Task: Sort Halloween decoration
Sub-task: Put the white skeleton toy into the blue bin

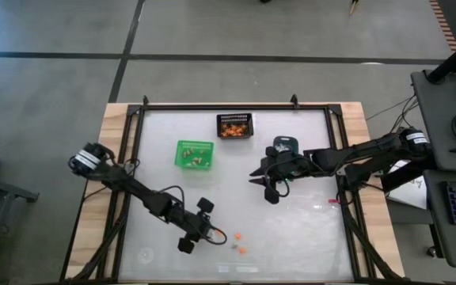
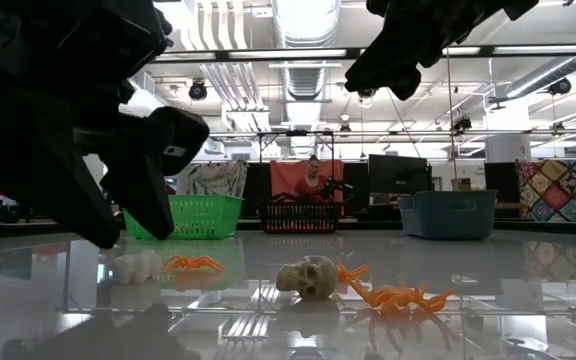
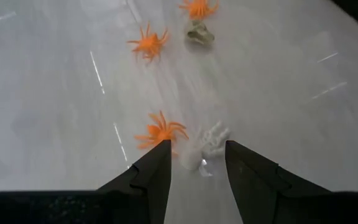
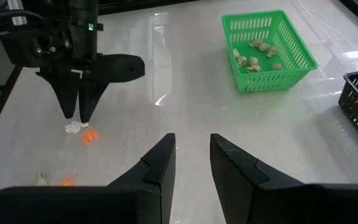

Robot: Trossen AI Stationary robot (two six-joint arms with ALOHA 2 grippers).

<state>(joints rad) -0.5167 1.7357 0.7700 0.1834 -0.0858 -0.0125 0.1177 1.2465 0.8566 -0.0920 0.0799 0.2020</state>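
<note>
Left pincer point(image 3: 196, 163) low over near table point(image 1: 291, 229), fingers apart around white trinket point(image 3: 205, 144), orange spider point(image 3: 161, 132) beside; right pincer point(image 4: 191, 155) narrowly parted, empty, mid-table right

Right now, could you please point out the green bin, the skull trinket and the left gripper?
green bin point(image 4: 289, 32): right wrist view, on its far rim.
skull trinket point(image 2: 308, 275): low view, on its cranium.
left gripper point(image 3: 196, 163): left wrist view, midway between its fingertips.
</note>
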